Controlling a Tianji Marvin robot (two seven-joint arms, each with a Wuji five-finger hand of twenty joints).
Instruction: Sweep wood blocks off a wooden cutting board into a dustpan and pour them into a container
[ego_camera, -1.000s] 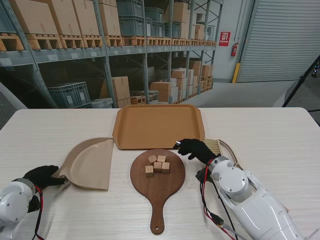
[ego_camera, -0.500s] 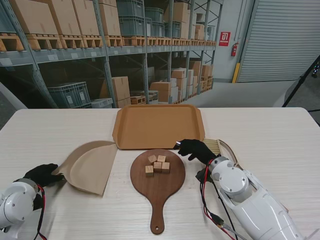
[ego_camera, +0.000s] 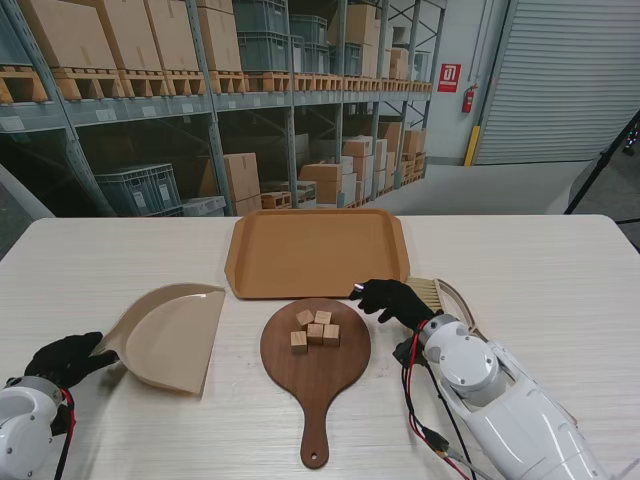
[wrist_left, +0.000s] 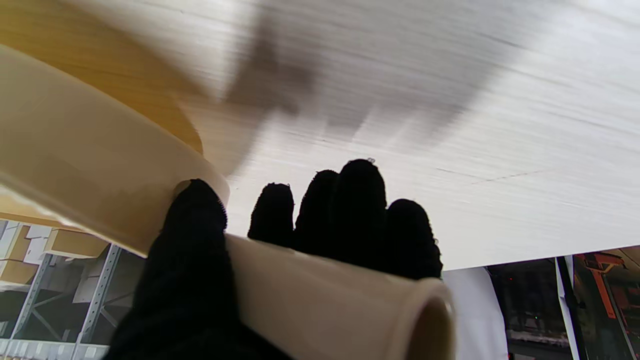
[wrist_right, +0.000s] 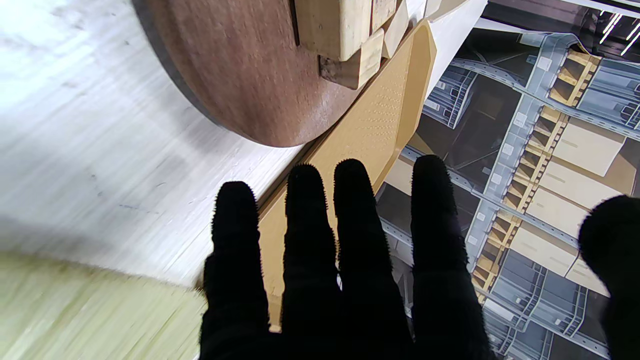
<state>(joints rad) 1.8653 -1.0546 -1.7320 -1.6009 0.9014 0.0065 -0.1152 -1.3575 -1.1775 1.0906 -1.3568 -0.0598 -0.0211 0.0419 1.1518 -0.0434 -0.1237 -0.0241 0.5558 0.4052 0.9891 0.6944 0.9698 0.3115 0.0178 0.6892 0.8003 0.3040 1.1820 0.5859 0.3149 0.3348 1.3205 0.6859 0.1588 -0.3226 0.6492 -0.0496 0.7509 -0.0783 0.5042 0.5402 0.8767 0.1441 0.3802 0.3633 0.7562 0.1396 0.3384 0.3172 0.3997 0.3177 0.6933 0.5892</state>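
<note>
Black-gloved left hand (ego_camera: 62, 358) near the left edge of the pale worktop (ego_camera: 560, 270), closed round the tubular handle of the cream dustpan (ego_camera: 170, 335); thumb over the tube and fingers (wrist_left: 350, 215) curled behind it in the left wrist view. Pan tilted, apparently lifted off the surface, long axis running from the handle at near left toward the right, open straight lip facing the board. Just right of that lip, well short of touching: dark round wooden cutting board (ego_camera: 316, 355), handle pointing toward the near edge, long axis near to far. Five wood blocks (ego_camera: 315, 330) bunched on the far half of the disc, touching or nearly so. Right of the board's far rim, right hand (ego_camera: 390, 298), fingers spread and holding nothing, palm over the pale bristles of a hand brush (ego_camera: 432, 292) lying behind it. Judgement: brush not yet gripped, so sweeping waits on that; blocks left of the right hand, so a leftward sweep into the lip. Farther off, tan tray (ego_camera: 317, 252), long axis left to right, near rim almost meeting the board, likely the container for pouring.
</note>
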